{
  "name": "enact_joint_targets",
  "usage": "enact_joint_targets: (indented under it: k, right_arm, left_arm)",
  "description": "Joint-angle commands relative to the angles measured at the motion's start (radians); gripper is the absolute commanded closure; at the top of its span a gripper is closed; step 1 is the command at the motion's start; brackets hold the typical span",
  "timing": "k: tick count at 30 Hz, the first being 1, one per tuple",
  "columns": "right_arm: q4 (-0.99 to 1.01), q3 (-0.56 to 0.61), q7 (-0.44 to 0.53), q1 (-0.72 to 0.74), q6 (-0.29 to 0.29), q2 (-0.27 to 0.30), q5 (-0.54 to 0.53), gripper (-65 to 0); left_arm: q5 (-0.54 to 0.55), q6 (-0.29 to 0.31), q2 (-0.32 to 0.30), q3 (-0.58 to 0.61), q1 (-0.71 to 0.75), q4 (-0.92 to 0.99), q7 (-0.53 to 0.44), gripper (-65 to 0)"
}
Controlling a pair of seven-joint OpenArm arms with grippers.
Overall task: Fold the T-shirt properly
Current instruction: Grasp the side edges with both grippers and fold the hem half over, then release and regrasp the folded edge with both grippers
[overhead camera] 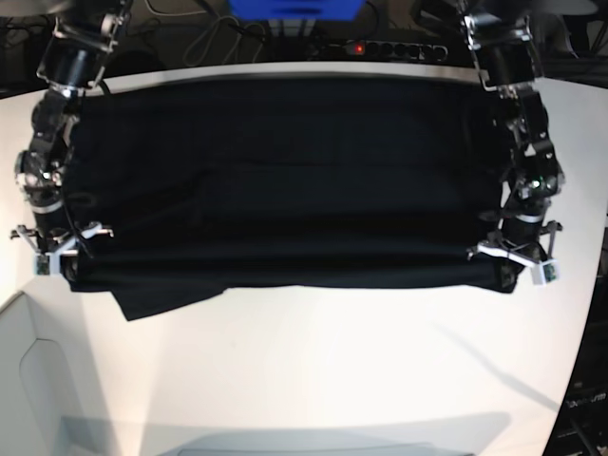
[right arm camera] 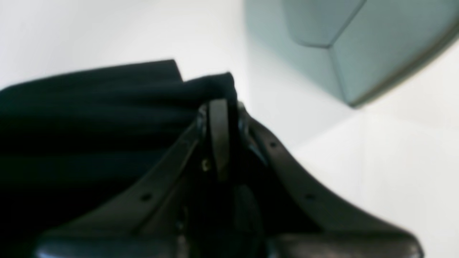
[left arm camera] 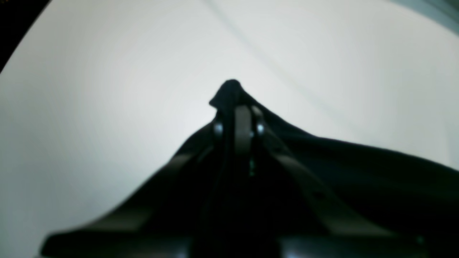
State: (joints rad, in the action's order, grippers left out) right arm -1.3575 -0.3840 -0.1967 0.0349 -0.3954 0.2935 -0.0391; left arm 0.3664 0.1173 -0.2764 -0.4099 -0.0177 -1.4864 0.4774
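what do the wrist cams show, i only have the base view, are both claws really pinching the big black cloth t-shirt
Observer: Yes for the left claw: its wrist view shows it shut on a bunched corner of the black cloth T-shirt.
Operator: and the right one
Observer: The right claw is shut on a folded edge of the shirt too.
Operator: anything near it i cant see well
Observer: A pale grey-green box-shaped bin sits just beyond the right claw on the white table.

T-shirt (overhead camera: 285, 180) on table (overhead camera: 332, 361) (spread wide)
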Motion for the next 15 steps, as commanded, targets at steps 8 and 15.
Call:
enact_joint_targets:
  k: [8,15]
  right_arm:
    - [-0.101,-0.008,0.024,-0.140,0.011,0.023,-0.005,0.0]
    - [-0.098,-0.003,0.019,-0.189,0.011,0.019,0.000,0.0]
  left_arm:
    - [-0.004,-0.006,0.088,-0.123,0.186,-0.101,-0.022,0.0]
    - [-0.004,-0.006,0.104,-0.128,0.252,-0.090,-0.022,0.0]
